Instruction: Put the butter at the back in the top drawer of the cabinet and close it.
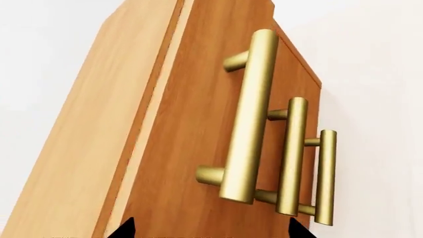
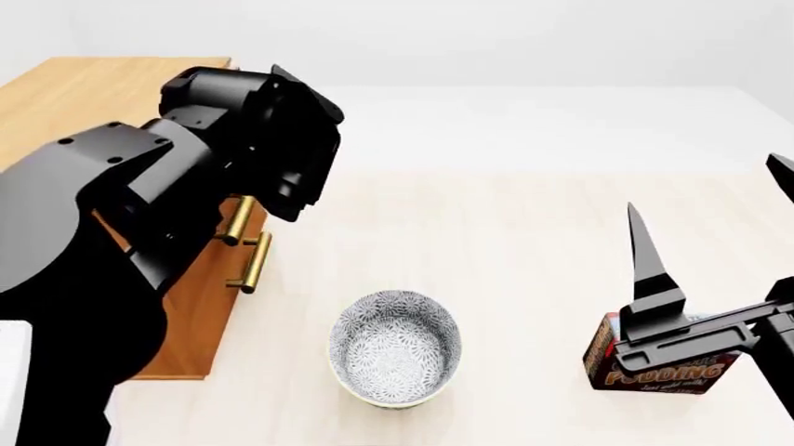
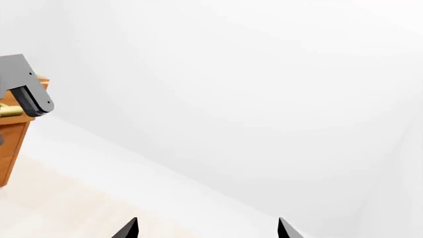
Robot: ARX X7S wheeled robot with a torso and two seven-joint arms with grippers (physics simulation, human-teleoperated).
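The left gripper point(image 1: 210, 229) shows only two dark fingertips in its wrist view, spread wide apart with nothing between them; it faces the front of the cabinet point(image 1: 191, 124), close to the brass handle of the top drawer point(image 1: 250, 119) but not touching it; behind that handle the two lower handles line up, all three drawer fronts looking flush and shut. In the head view the left arm's black bulk hides most of the cabinet point(image 2: 74, 93), leaving its top surface and two brass handles in sight at the view's left. The right gripper point(image 2: 713, 218) hangs well apart at the view's right, its pointed fingers point(image 2: 645, 251) spread open and empty, above a dark-brown pudding box point(image 2: 652, 372) standing on the pale table point(image 2: 522, 242); its wrist view looks mostly at blank wall. A patterned bowl point(image 2: 394, 346) sits near the cabinet's front. The butter cannot be seen in any view.
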